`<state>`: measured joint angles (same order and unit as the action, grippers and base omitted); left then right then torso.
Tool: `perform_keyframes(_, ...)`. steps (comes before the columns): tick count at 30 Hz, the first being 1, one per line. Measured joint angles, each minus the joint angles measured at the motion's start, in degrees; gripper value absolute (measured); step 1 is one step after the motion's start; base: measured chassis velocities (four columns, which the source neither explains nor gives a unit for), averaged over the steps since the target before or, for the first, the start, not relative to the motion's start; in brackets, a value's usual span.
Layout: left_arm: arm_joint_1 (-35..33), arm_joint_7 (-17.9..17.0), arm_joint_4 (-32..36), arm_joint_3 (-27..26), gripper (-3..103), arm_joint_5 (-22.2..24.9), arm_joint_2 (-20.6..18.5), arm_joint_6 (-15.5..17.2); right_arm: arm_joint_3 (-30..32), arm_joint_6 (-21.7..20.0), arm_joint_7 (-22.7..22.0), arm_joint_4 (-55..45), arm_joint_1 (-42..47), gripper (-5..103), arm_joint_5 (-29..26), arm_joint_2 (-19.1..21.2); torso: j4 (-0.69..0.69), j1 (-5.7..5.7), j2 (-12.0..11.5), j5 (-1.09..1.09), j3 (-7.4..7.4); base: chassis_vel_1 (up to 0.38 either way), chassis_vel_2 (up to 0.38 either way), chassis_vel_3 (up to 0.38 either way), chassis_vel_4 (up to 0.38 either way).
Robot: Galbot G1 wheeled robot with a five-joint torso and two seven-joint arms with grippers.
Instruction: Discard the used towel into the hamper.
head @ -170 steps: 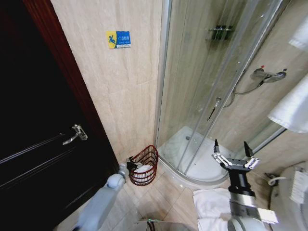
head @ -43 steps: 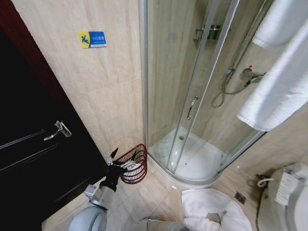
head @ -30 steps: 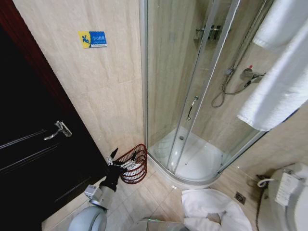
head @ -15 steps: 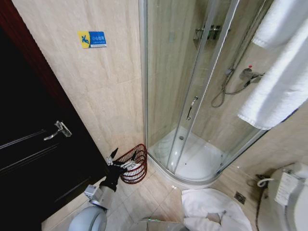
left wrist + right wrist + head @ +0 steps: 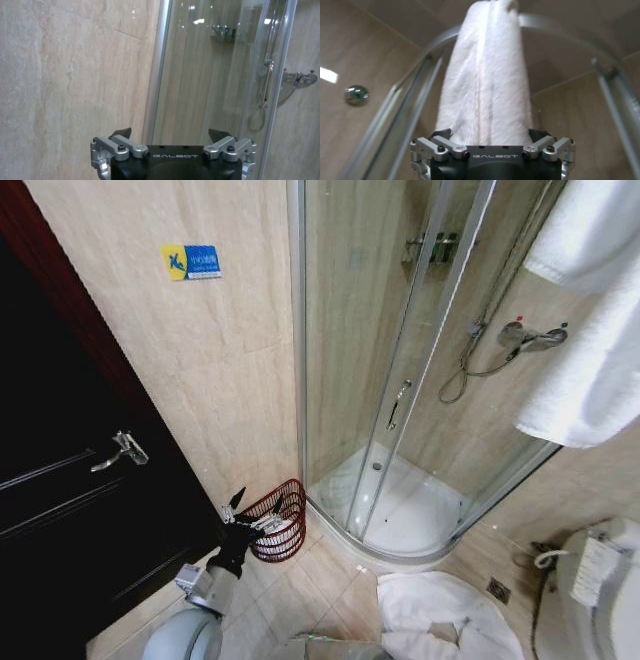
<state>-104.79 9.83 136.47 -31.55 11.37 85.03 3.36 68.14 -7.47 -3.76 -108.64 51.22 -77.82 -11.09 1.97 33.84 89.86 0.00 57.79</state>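
Your right hand (image 5: 490, 140) is still open around the hanging towel (image 5: 487, 75), which has shifted right and up within the last half second. Left hand (image 5: 254, 507), open and empty, stays over the hamper (image 5: 280, 520), boxed between door (image 5: 60, 480) and shower glass (image 5: 370, 360).

Hamper (image 5: 277, 520) is sitting wedged between dark door (image 5: 70, 510) and shower glass (image 5: 370, 380); left tool (image 5: 253, 502) is hovering spread over its open top.
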Motion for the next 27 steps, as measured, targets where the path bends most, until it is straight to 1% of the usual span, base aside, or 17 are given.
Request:
perform_keyframes(3, 0.0, 0.0, 0.0, 0.0, 100, 0.0, 0.0, 0.0, 0.0, -0.03, 0.0, -1.1, 1.0, 100, -1.12, 0.62, 0.0, 0.0, 0.0, 0.0, 0.0, 0.0, 0.0, 0.0, 0.0)
perform_keyframes(8, 0.0, 0.0, 0.0, 0.0, 100, 0.0, 0.0, 0.0, 0.07, 0.01, -0.15, -1.89, 2.18, 100, -1.37, 2.11, 0.0, 0.0, 0.0, 0.0, 0.0, 0.0, 0.0, 0.0, 0.0)
perform_keyframes(10, 0.0, 0.0, 0.0, 0.0, 100, 0.0, 0.0, 0.0, 0.41, 0.45, -0.49, -1.5, 3.33, 100, -0.32, 3.69, 0.0, 0.0, 0.0, 0.0, 0.0, 0.0, 0.0, 0.0, 0.0)
perform_keyframes(11, 0.0, 0.0, 0.0, 0.0, 100, 0.0, 0.0, 0.0, 0.41, 0.45, -0.49, -1.5, 3.33, 100, -0.32, 3.69, 0.0, 0.0, 0.0, 0.0, 0.0, 0.0, 0.0, 0.0, 0.0)
perform_keyframes(13, 0.0, 0.0, 0.0, 0.0, 100, 0.0, 0.0, 0.0, 1.03, 0.64, -1.49, -0.1, 4.3, 100, 1.65, 5.19, 0.0, 0.0, 0.0, 0.0, 0.0, 0.0, 0.0, 0.0, 0.0)
perform_keyframes(16, 0.0, 0.0, 0.0, 0.0, 100, 0.0, 0.0, 0.0, 1.49, 0.69, -2.04, 1.3, 4.54, 100, 3.09, 6.18, 0.0, 0.0, 0.0, 0.0, 0.0, 0.0, 0.0, 0.0, 0.0)
perform_keyframes(20, 0.0, 0.0, 0.0, 0.0, 100, 0.0, 0.0, 0.0, 1.89, 1.03, -2.42, 2.63, 4.61, 99, 3.51, 7.0, 0.0, 0.0, 0.0, 0.0, 0.0, 0.0, 0.0, 0.0, 0.0)
perform_keyframes(21, 0.0, 0.0, 0.0, 0.0, 100, 0.0, 0.0, 0.0, 1.95, 1.37, -2.42, 3.11, 4.67, 94, 3.59, 7.14, 0.0, 0.0, 0.0, 0.0, 0.0, 0.0, 0.0, 0.0, 0.0)
perform_keyframes(22, 0.0, 0.0, 0.0, 0.0, 100, 0.0, 0.0, 0.0, 1.95, 1.57, -2.39, 3.41, 4.72, 94, 3.62, 7.16, 0.0, 0.0, 0.0, 0.0, 0.0, 0.0, 0.0, 0.0, 0.0)
perform_keyframes(24, 0.0, 0.0, 0.0, 0.0, 100, 0.0, 0.0, 0.0, 1.96, 1.95, -2.23, 3.71, 4.78, 83, 3.54, 7.08, 0.0, 0.0, 0.0, 0.01, 0.0, 0.0, 0.0, 0.0, 0.0)
perform_keyframes(25, 0.0, 0.0, 0.0, 0.0, 100, 0.0, 0.0, 0.0, 1.96, 1.95, -2.23, 3.71, 4.78, 83, 3.54, 7.08, 0.0, 0.0, 0.0, 0.01, 0.0, 0.0, 0.0, 0.0, 0.0)
perform_keyframes(26, 0.0, 0.0, 0.0, 0.0, 100, 0.0, 0.0, 0.0, 1.95, 2.06, -2.1, 3.72, 4.78, 79, 3.5, 6.94, 0.0, 0.0, 0.0, 0.01, 0.0, 0.0, 0.0, 0.0, 0.0)
perform_keyframes(27, 0.0, 0.0, 0.0, 0.0, 100, 0.0, 0.0, 0.0, 1.95, 2.18, -1.88, 3.71, 4.78, 79, 3.43, 6.65, 0.0, 0.0, 0.0, 0.01, 0.0, 0.0, 0.0, 0.0, 0.0)
